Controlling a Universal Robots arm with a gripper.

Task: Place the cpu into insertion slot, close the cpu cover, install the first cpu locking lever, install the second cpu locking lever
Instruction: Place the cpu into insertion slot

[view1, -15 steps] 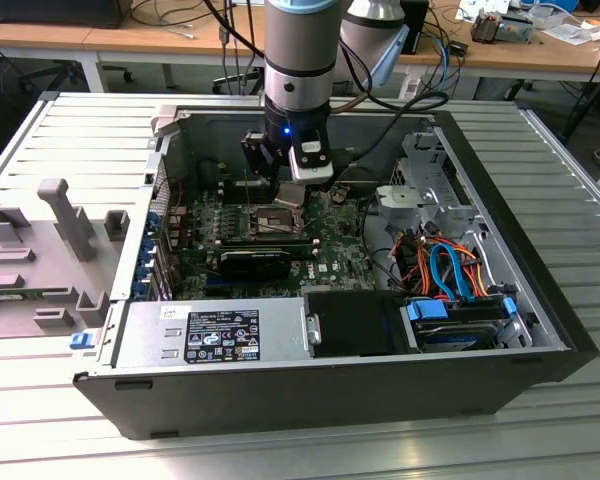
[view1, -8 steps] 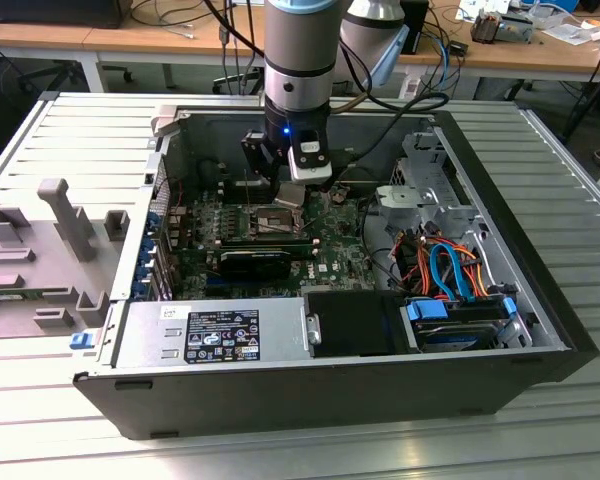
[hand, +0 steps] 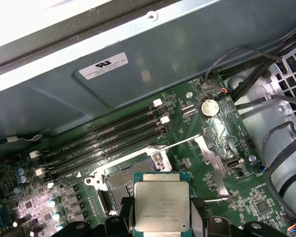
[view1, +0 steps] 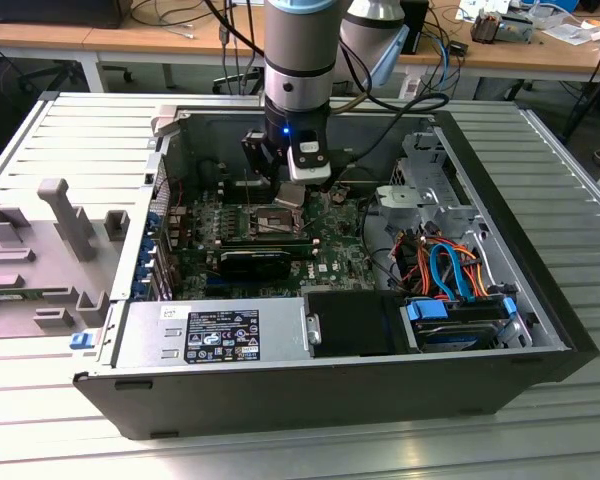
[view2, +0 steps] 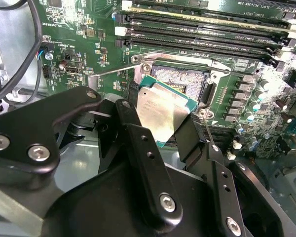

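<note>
My gripper (view1: pixel 286 190) is shut on the cpu (view2: pixel 163 111), a small square chip with a silver top, pinched at two opposite edges by the black fingers (view2: pixel 138 136). It hangs tilted just above the green motherboard (view1: pixel 325 255), beside the open insertion slot (view2: pixel 180 79). In the first wrist view the cpu (hand: pixel 161 207) covers one edge of the insertion slot (hand: pixel 121 182), whose dark contact field lies bare. The cpu cover (hand: pixel 212 160) stands raised at the slot's side. A thin wire locking lever (hand: pixel 185 142) sticks out unlatched.
Long black memory slots (hand: pixel 103 136) run beside the socket. The case's metal wall (hand: pixel 153 74) is close behind them. A power supply (view1: pixel 215 335) fills the case's near side. A drive bay with orange and blue cables (view1: pixel 450 270) is at the exterior view's right.
</note>
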